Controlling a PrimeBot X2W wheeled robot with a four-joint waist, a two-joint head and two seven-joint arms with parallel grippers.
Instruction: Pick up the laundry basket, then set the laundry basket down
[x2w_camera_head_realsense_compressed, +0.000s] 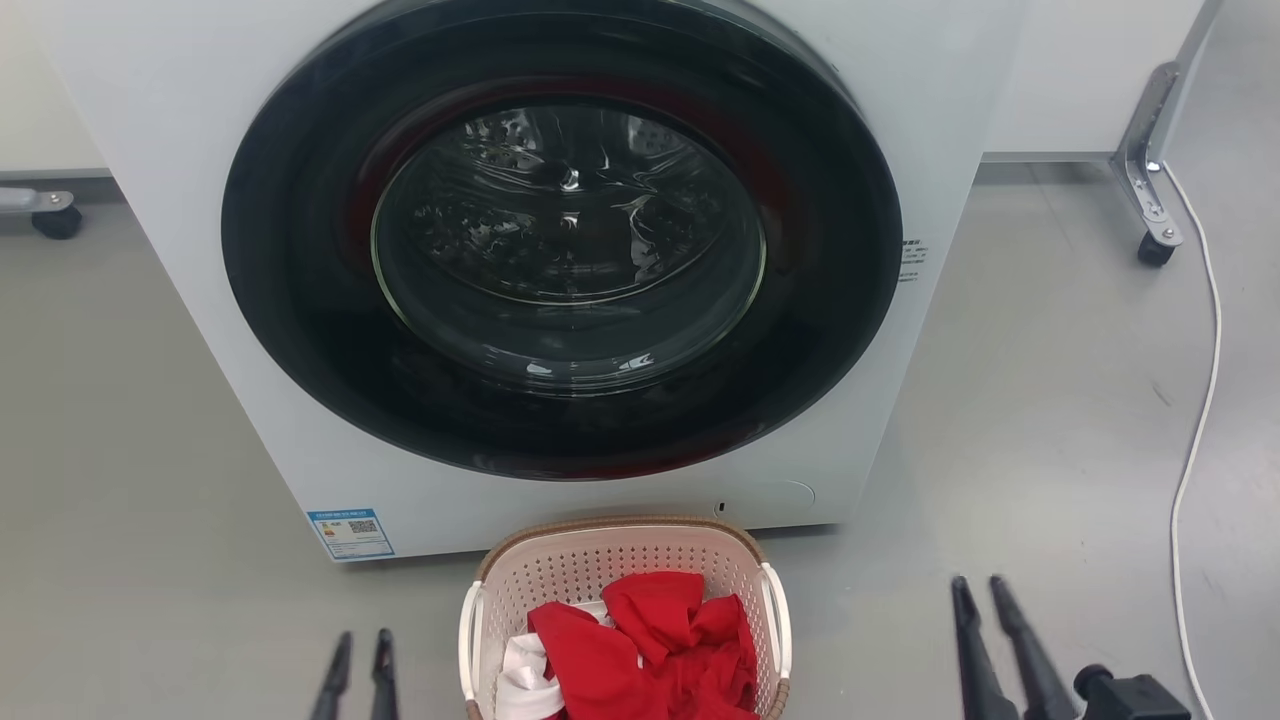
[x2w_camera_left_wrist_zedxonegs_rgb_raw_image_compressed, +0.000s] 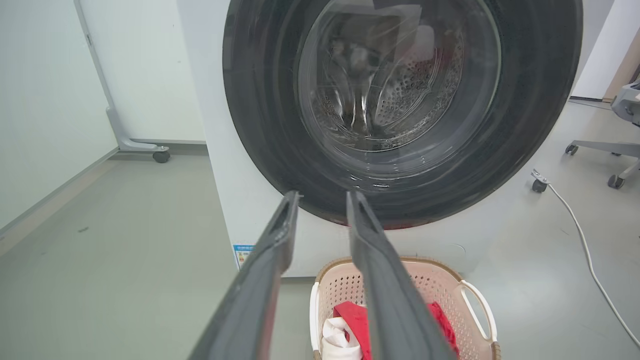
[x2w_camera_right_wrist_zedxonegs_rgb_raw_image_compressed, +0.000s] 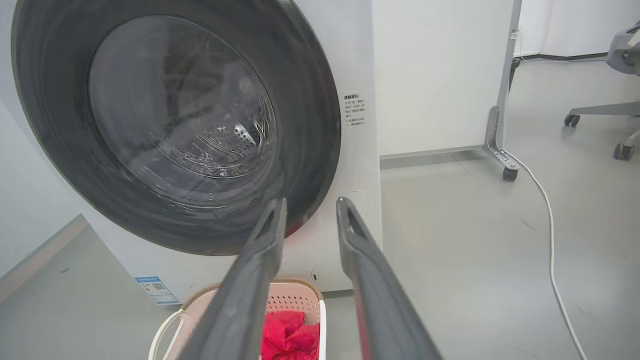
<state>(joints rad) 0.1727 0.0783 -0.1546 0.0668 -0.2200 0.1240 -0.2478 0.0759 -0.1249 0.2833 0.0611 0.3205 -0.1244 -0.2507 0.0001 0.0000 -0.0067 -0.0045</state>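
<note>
On the grey floor (x2w_camera_head_realsense_compressed: 100, 450), just in front of the white washing machine (x2w_camera_head_realsense_compressed: 170, 300), the laundry basket (x2w_camera_head_realsense_compressed: 600, 565) stands upright on its base. It sits directly below the round dark door (x2w_camera_head_realsense_compressed: 560, 250), which looks closed. I cannot tell whether the brown rim touches the machine's front panel. That spot would make sense for moving clothes between drum and basket. A crumpled red garment (x2w_camera_head_realsense_compressed: 650, 640) fills much of it, with a white cloth (x2w_camera_head_realsense_compressed: 520, 685) tucked at the left.

Neither arm holds the basket. The left gripper (x2w_camera_head_realsense_compressed: 365, 635) hangs just off the basket's left side and the right gripper (x2w_camera_head_realsense_compressed: 978, 582) is well off to its right, both pointing toward the machine. Each gripper's jaws are parted by a narrow gap with nothing between them, and the left wrist view shows that gap clearly. The 2 arms flank the basket, 1 on each side, and the basket's 2 white side handles (x2w_camera_head_realsense_compressed: 775, 620) face outward toward them. To my eye that layout suits a 2-handed carry by the handles.

As for progress, the scene reads 2 ways. The basket could be waiting on the floor for the arms to close in and lift it. Equally, it could have been lifted, put down here and released. Nothing visible decides between these.

A white cable (x2w_camera_head_realsense_compressed: 1205, 400) trails along the floor at the far right, well clear of the basket.
</note>
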